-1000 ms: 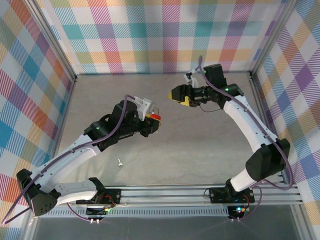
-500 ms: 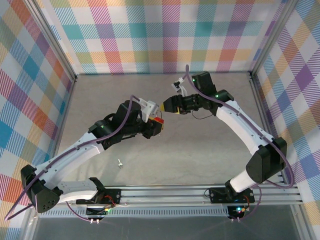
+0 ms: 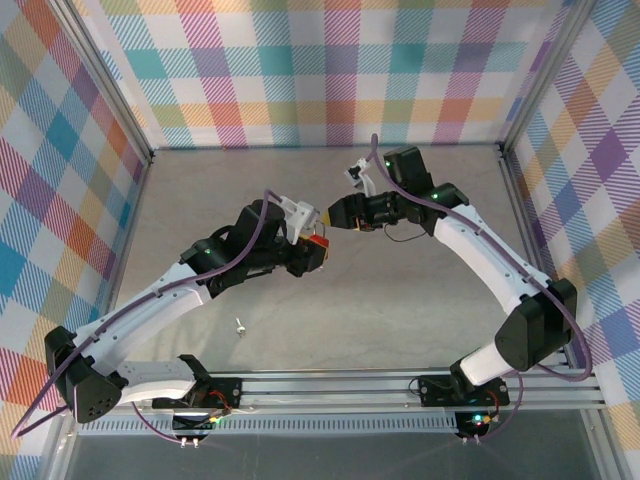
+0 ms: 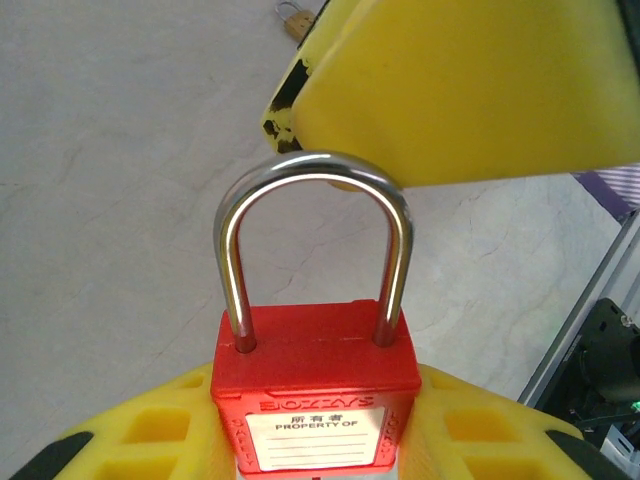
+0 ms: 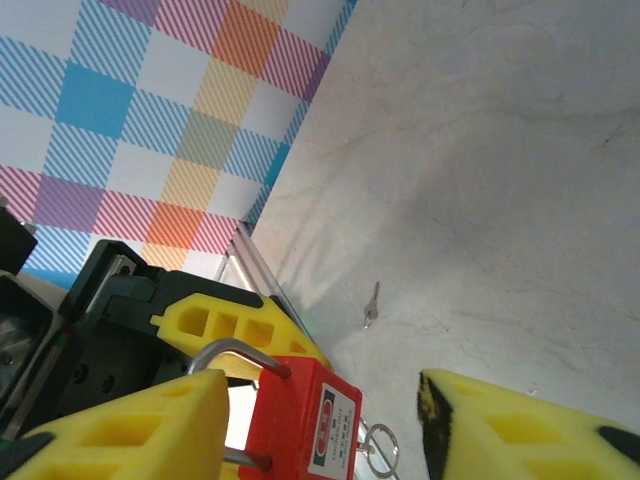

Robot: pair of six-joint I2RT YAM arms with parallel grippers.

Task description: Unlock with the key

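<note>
My left gripper (image 4: 315, 445) is shut on the body of a red padlock (image 4: 315, 375), whose steel shackle (image 4: 312, 170) points away from the wrist. In the top view the padlock (image 3: 318, 243) hangs above the table's middle in that gripper (image 3: 308, 252). My right gripper (image 3: 333, 215) is open right at the shackle end. One of its yellow fingers (image 4: 460, 90) hangs just over the shackle. In the right wrist view the padlock (image 5: 300, 420) lies between the spread fingers (image 5: 120, 425), and a key ring (image 5: 380, 440) hangs from its bottom. A loose key (image 5: 371, 303) lies on the table.
The loose key (image 3: 240, 325) rests on the grey table in front of the left arm. A small brass object (image 4: 290, 15) lies on the table beyond the padlock. Plaid walls and metal frame posts (image 3: 120, 110) enclose the table.
My right gripper has swung left to the padlock's shackle and its jaws have narrowed. The left gripper has shifted slightly right with the padlock.
</note>
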